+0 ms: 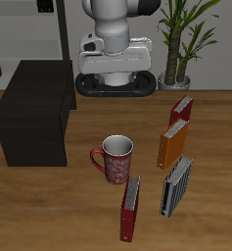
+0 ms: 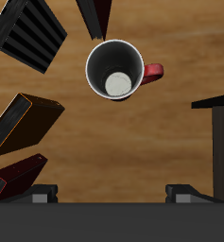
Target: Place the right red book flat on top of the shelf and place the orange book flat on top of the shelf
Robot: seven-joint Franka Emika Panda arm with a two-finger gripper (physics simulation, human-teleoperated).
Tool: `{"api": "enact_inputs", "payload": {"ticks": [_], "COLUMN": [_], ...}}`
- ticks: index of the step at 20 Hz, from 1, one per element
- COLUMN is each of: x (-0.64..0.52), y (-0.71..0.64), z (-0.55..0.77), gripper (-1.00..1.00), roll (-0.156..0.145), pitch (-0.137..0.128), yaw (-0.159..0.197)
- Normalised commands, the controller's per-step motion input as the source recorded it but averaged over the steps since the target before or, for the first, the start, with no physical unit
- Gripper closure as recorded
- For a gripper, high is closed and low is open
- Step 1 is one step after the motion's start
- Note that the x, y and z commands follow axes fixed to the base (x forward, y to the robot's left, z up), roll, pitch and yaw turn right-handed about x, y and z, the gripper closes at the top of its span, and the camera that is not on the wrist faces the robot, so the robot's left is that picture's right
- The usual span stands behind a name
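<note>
Worktop: wood, books standing upright.
Claw: spread wide, empty, high up, behind the mug.
Right red book: at the back right, behind the orange book.

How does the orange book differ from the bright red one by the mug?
The orange book looks thicker than the left red book. The left red book stands nearer the front edge of the table, beside the mug; the orange book is farther back. Both stand upright on the table.
</note>
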Motion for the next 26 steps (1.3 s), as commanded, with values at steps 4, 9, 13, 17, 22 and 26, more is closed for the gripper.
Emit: {"api": "enact_inputs", "payload": {"ticks": [4, 9, 13, 17, 22, 26], "x": [0.09, 0.13, 0.31, 0.25, 0.58, 0.38], "y": [-0.04, -0.06, 0.01, 0.02, 0.01, 0.02], "z": [0.0, 0.06, 0.13, 0.15, 0.28, 0.18], "gripper": [-1.0, -1.0, -1.0, -1.0, -1.0, -1.0], "roll": [-0.025, -0.028, -0.002, -0.014, -0.053, -0.039], "pitch": [0.015, -0.002, -0.019, -0.016, -0.038, 0.001], "yaw": [-0.011, -0.002, 0.038, 0.036, 0.039, -0.021]}}
